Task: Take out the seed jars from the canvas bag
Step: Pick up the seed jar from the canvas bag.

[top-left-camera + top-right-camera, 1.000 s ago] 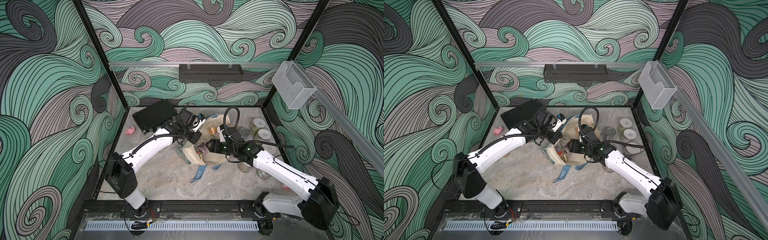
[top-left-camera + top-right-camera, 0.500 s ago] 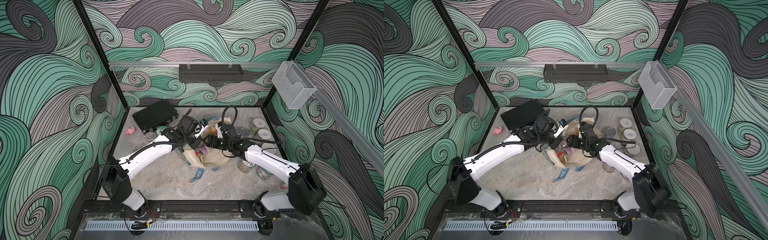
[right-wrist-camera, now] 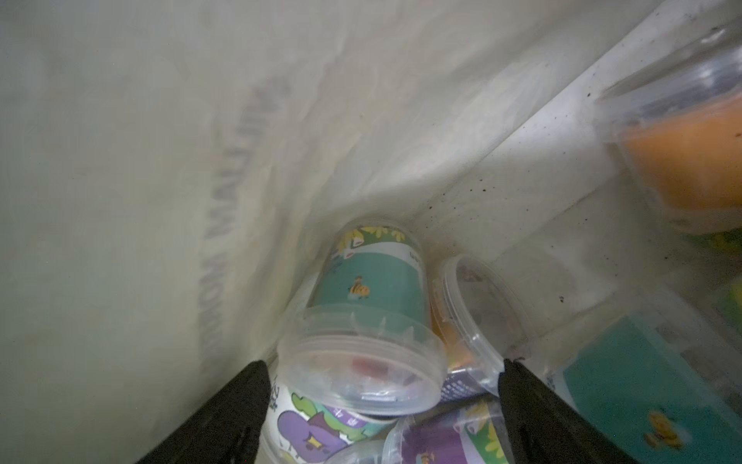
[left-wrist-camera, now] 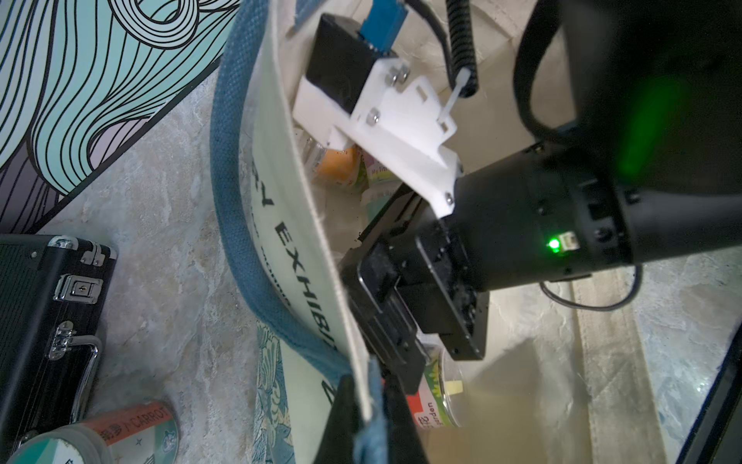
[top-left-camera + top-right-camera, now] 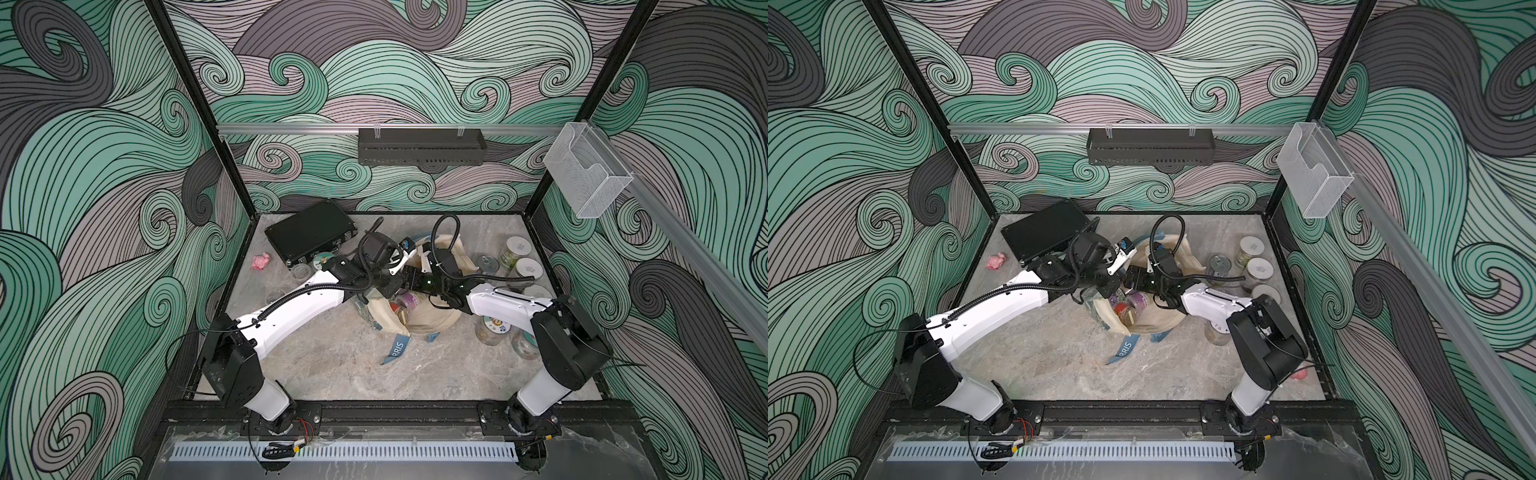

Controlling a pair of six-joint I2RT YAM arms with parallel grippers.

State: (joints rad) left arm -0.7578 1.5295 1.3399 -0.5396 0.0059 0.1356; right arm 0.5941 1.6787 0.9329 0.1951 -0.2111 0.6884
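1. Bag lies slumped mid-table, at the centre of the frame in both top views. Jars show through its mouth.
2. Left gripper is pressed together on the bag's rim, with canvas and blue strap between its jaws. This probably holds the mouth up and open so the other arm can get in.
3. Right gripper is deep inside the bag, jaws spread. It straddles a teal jar that lies on its side, with no contact that I can see.
4. More jars are heaped round the teal jar (purple labels, one orange-filled).
5. Some jars are already out. One cluster sits at centre-right of the frame, and a few sit by the black case, left of centre.
6. Judgement: mid-task, many jars left inside. The next move is to close on the teal jar. It is round and lying down, so it may roll, and the canvas sits close to one jaw and could snag.
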